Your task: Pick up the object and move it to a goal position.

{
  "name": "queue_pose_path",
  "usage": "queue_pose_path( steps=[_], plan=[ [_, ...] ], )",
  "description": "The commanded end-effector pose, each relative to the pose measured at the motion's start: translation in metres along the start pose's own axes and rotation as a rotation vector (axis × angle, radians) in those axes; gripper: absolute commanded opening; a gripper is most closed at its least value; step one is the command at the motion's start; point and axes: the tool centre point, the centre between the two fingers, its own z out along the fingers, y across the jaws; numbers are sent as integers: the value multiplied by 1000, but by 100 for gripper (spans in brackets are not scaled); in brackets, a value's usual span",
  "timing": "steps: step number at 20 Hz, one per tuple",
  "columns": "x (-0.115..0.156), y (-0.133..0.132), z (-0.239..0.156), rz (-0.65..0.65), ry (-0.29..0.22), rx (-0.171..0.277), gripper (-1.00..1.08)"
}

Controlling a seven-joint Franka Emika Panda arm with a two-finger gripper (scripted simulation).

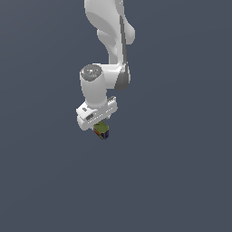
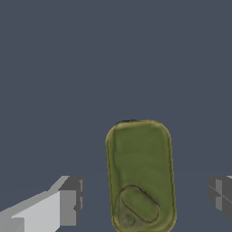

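Olive-topped object point(image 2: 140, 174) is bracketed, untouched, by the parted gripper point(image 2: 145, 199), a finger point(image 2: 70, 201) at nine o'clock. Step judged: pre-grasp; closure then lift are called for.

White arm reaching down, gripper point(image 1: 99, 126) spread wide

Only a plain slate-blue surface point(image 1: 181, 181) is seen; whether floor or table cannot be told.

The object point(image 2: 140, 176) sits between the open jaws of the gripper point(image 2: 145, 204), with a clear gap on each side of it. All around, the dark bench point(image 1: 181, 181) shows bare surface with nothing else standing on it.
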Motion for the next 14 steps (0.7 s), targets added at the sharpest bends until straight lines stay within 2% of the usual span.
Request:
queue_pose_path(
  steps=[1,14],
  plan=[
    [-3,1,3,-35,1,-1,100],
    [-8,2,9,-80,1,-1,100]
  ],
)
